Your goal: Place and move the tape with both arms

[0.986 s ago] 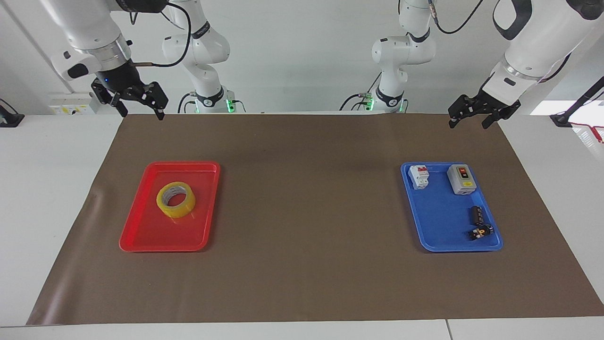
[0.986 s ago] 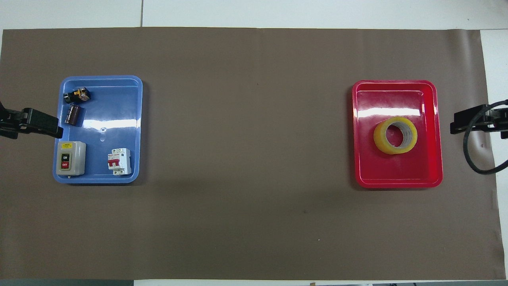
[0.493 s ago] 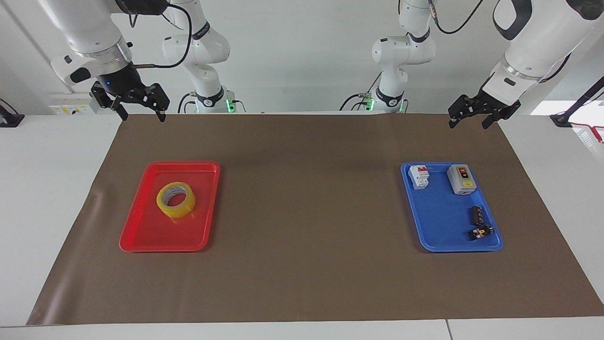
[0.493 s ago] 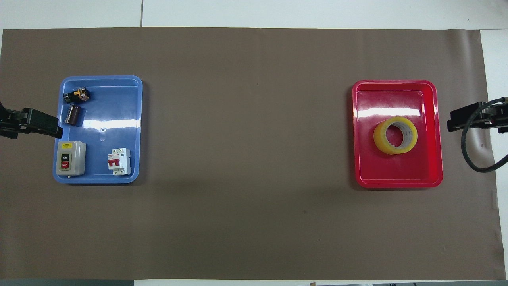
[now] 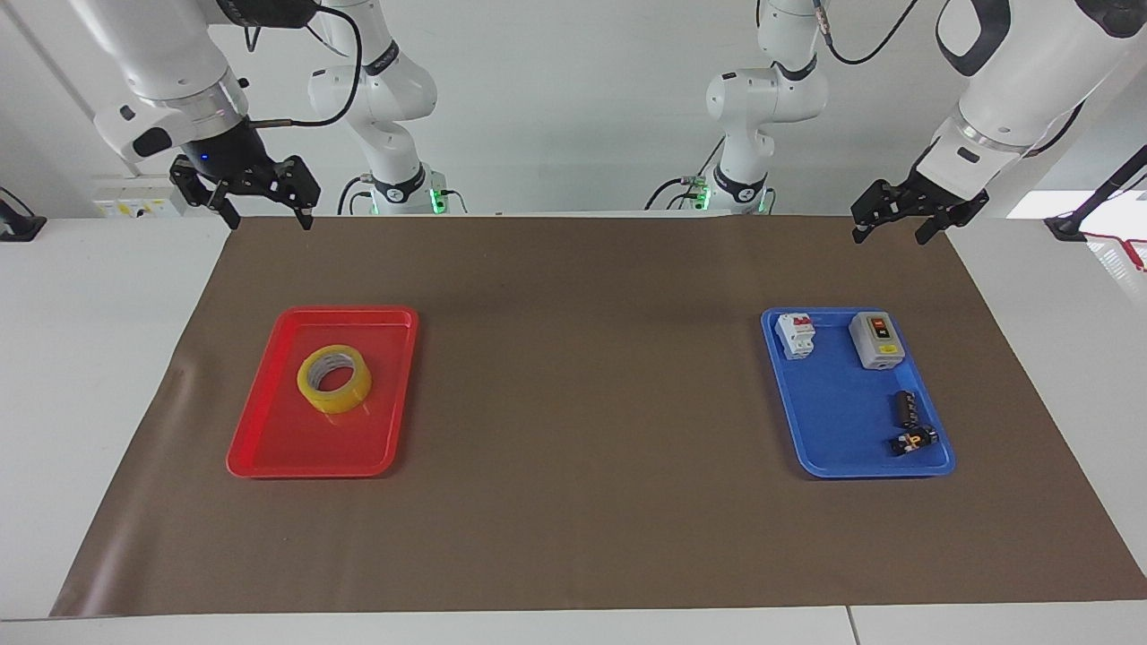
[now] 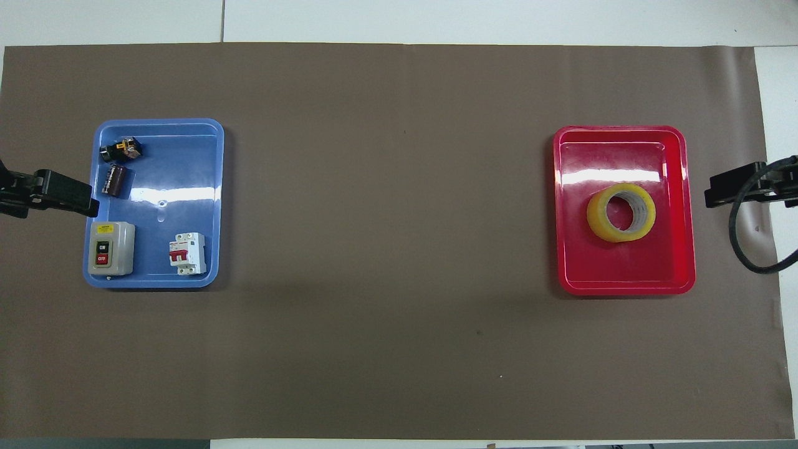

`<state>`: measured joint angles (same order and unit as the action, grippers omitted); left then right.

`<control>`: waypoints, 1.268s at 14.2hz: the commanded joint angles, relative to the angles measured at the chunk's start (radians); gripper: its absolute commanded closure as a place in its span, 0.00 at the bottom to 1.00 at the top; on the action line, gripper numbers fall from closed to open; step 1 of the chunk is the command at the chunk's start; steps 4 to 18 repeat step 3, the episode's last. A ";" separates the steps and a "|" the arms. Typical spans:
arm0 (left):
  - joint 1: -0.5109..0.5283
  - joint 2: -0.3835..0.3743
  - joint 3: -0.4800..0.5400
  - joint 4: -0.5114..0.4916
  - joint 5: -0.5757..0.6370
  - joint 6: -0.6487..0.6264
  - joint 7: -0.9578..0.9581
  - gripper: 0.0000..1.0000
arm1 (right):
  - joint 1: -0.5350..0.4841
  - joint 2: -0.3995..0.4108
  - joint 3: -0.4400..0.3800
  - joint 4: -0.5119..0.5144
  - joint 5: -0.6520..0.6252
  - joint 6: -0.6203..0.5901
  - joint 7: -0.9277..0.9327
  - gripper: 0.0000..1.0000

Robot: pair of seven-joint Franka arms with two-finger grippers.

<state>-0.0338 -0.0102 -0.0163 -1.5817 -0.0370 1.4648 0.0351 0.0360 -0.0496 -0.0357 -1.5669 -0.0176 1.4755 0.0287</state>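
Observation:
The yellow tape (image 5: 334, 379) lies flat in the red tray (image 5: 269, 448) at the right arm's end of the table; it also shows in the overhead view (image 6: 621, 212), in the tray (image 6: 623, 280). My right gripper (image 5: 266, 218) is open and empty, raised by the mat's right edge, close beside the tray; its tip shows in the overhead view (image 6: 717, 190). My left gripper (image 5: 890, 235) is open and empty, raised by the middle of the mat's left edge; in the overhead view (image 6: 75, 198) it overlaps the blue tray's edge.
A blue tray (image 5: 833, 421) at the left arm's end holds a white circuit breaker (image 5: 796, 335), a grey on/off switch box (image 5: 875, 339) and two small dark parts (image 5: 909, 421). A brown mat (image 5: 582, 403) covers the table. Two smaller white arms stand at the robots' end.
My right gripper has barely moved at the mat's edge. The left gripper, the tape and both trays have not moved.

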 commanded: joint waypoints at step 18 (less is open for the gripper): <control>0.008 -0.019 -0.005 -0.017 0.022 0.011 0.005 0.00 | -0.005 0.010 -0.001 0.019 -0.002 -0.004 -0.023 0.00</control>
